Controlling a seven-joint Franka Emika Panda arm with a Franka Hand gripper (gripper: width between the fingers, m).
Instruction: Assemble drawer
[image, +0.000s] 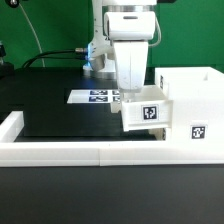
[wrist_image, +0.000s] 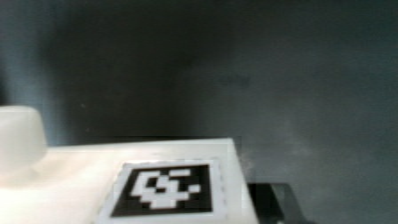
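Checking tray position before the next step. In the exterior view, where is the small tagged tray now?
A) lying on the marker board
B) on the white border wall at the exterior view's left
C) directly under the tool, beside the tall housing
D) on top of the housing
C: the tray sits right below the tool, next to the housing on its exterior-view left, and apart from the marker board.

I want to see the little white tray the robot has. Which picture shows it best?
The exterior view: there the whole small tray shows, with its marker tag, under the tool and beside the tall housing. The wrist view shows only a close, blurry white piece of it with one tag.
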